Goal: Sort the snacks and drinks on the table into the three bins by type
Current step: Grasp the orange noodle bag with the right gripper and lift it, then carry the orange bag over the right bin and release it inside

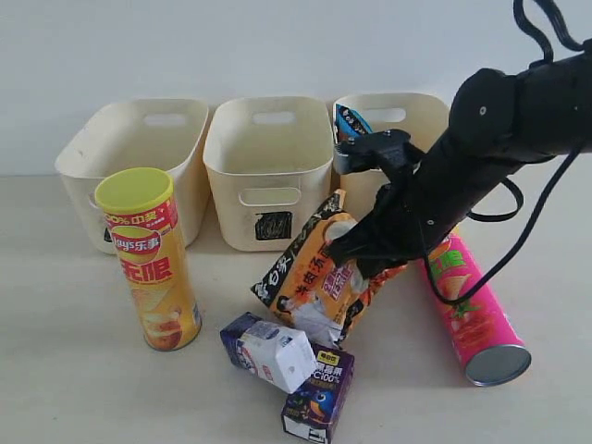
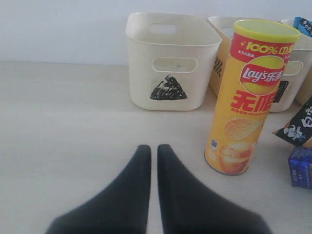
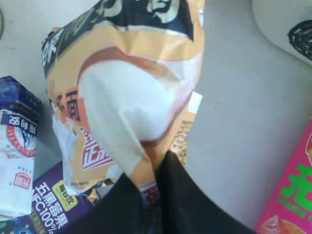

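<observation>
One crinkly orange bag (image 3: 122, 97), pinched, right hand (image 3: 158, 165)

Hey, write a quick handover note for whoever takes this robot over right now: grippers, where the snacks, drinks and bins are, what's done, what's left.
Left gripper: fingers together, holding nothing, held well over the table to the left of the yellow can.
Right gripper: shut on the edge of the orange bag, in front of the middle bin and right bin.
Done: the blue bag is in the right bin.
Left: the orange bag, the upright yellow can, the pink can on its side, the white carton and the dark juice box at the front.
Nothing visible in the left bin or the middle bin.
</observation>
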Controlling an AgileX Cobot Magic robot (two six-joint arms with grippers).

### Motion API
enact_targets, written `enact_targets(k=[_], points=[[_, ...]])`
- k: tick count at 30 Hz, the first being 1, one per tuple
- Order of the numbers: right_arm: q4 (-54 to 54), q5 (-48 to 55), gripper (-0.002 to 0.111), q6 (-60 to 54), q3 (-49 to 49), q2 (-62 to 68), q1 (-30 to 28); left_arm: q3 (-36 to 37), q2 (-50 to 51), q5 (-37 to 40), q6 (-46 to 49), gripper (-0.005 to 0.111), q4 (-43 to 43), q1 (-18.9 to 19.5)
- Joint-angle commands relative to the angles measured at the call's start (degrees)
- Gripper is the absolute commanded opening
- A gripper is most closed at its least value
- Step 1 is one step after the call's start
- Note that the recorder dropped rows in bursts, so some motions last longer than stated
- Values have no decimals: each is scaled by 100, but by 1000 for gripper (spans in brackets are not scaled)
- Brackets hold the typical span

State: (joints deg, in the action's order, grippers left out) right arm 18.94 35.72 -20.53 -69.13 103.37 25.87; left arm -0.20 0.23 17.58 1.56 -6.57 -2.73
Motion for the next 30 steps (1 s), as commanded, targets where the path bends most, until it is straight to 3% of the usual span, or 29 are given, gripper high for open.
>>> enact_targets(k=[1, 12, 19, 25, 30], points=[[4, 58, 0, -97, -10, -141, -20, 20, -23, -63, -69, 4, -28, 18], [123, -69, 0, -63, -10, -554, -157, 20, -23, -63, -69, 4, -28, 18], [2853, 904, 0, -2061, -20, -577, -1072, 20, -23, -63, -69, 4, -28, 18], [2960, 1121, 0, -2286, -107, -843, -1221, 20, -23, -63, -69, 4, -28, 18], [2898, 1317, 0, -2156, -1001, -1087, -1221, 20, -23, -63, -69, 4, -28, 18]])
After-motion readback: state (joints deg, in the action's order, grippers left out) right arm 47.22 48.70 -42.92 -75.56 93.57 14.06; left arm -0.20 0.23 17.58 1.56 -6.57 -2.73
